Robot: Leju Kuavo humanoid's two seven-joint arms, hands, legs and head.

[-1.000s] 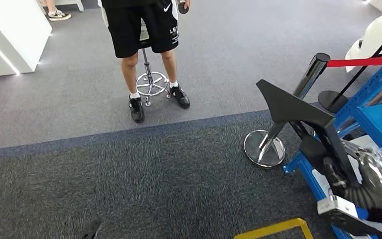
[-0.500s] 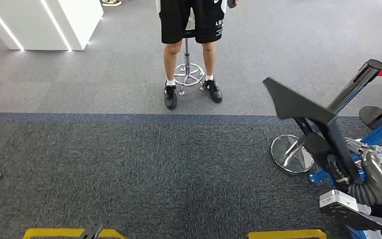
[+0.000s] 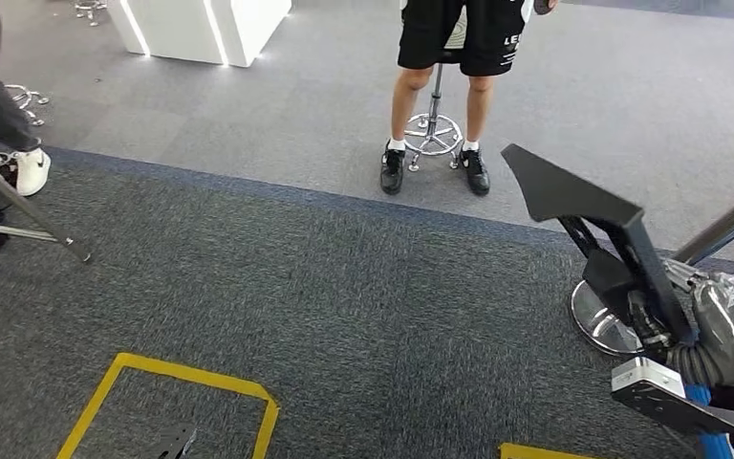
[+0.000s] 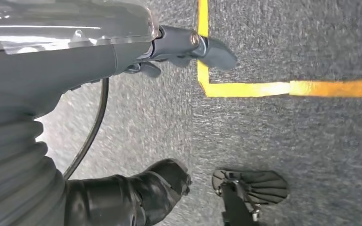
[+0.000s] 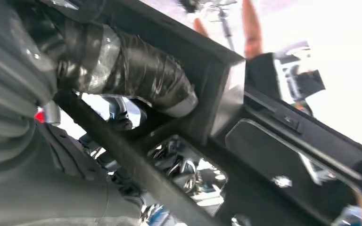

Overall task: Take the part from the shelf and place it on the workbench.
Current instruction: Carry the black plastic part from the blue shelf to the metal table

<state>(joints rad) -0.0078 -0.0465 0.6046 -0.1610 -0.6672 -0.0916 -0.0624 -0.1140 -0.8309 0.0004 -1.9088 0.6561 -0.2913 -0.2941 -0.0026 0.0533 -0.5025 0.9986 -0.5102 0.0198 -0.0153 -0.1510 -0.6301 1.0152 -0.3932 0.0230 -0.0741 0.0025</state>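
Right hand (image 3: pixel 652 330) grips the black part (image 3: pixel 583 206), carried above grey carpet (image 3: pixel 344 287); yellow floor tape (image 3: pixel 183 378) close below, a standing person (image 3: pixel 454 57) well ahead. Left hand (image 4: pixel 136 193) hangs loose, holding nothing.

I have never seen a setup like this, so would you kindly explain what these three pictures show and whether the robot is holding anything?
This is a two-legged humanoid robot. The head view looks down at grey carpet with yellow floor tape. A person in black shorts stands at a chrome stool. The other two views come from cameras at the wrists. The right hand grips a black angular part, seen close up in the right wrist view. The left hand hangs over the carpet, holding nothing; whether its fingers are spread or curled is unclear.
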